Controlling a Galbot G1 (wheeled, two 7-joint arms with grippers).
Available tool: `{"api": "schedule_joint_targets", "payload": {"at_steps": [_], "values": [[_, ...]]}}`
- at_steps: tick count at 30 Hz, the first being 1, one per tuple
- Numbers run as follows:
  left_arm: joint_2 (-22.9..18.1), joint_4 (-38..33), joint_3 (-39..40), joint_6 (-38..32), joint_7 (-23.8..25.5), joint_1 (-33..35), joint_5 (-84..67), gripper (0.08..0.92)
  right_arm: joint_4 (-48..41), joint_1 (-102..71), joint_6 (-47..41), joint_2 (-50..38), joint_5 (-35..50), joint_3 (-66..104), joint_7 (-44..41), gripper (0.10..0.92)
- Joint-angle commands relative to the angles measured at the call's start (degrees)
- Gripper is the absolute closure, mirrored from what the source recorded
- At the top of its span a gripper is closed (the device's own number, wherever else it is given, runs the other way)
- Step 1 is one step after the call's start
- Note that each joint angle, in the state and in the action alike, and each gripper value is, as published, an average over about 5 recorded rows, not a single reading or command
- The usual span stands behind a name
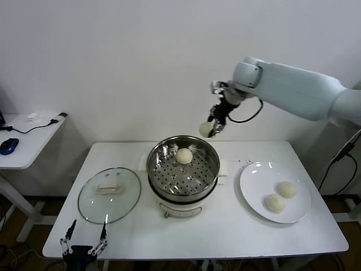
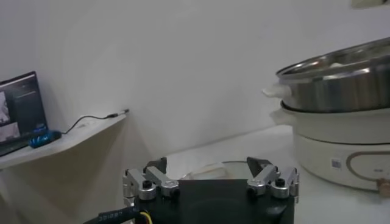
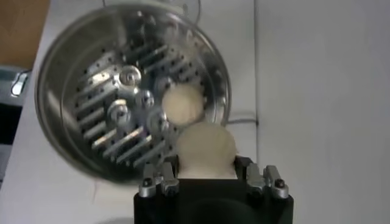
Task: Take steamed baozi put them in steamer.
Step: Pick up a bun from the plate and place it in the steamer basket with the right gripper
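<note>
Steamer point(image 1: 183, 169) top open to you, one bun point(image 1: 184, 156) at its back | glass lid point(image 1: 109, 193) blocks tabletop point(image 1: 237, 226) left | plate point(image 1: 274, 192) right | front strip free

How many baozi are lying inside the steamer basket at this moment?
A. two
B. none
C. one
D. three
C: a single baozi in the steamer rests on the perforated floor of the steamer; the right gripper holds another baozi above the rim, and two baozi on the plate remain on the white plate.
</note>
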Motion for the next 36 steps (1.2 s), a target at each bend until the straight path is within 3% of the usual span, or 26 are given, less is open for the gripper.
{"api": "schedule_joint_targets", "payload": {"at_steps": [1, 11, 28, 36], "values": [[0.38, -0.15, 0.11, -0.23, 0.02, 0.06, 0.12, 0.177, 0.64, 0.02, -2.54, 10.2, 6.04, -2.27, 3.01, 0.423], [0.14, 0.16, 0.06, -0.91, 0.03, 0.25, 0.7, 0.177, 0.74, -6.3, -3.86, 14.84, 6.82, -4.43, 5.54, 0.414], [0.05, 1.49, -0.53, -1.0, -0.06, -0.14, 0.5, 0.177, 0.29, -11.08, -4.24, 14.27, 5.39, -6.26, 7.8, 0.409], [0.02, 1.66, -0.45, -0.73, -0.02, -0.53, 0.72, 0.177, 0.68, -10.77, -4.34, 13.13, 4.88, -5.0, 7.56, 0.231]]}}
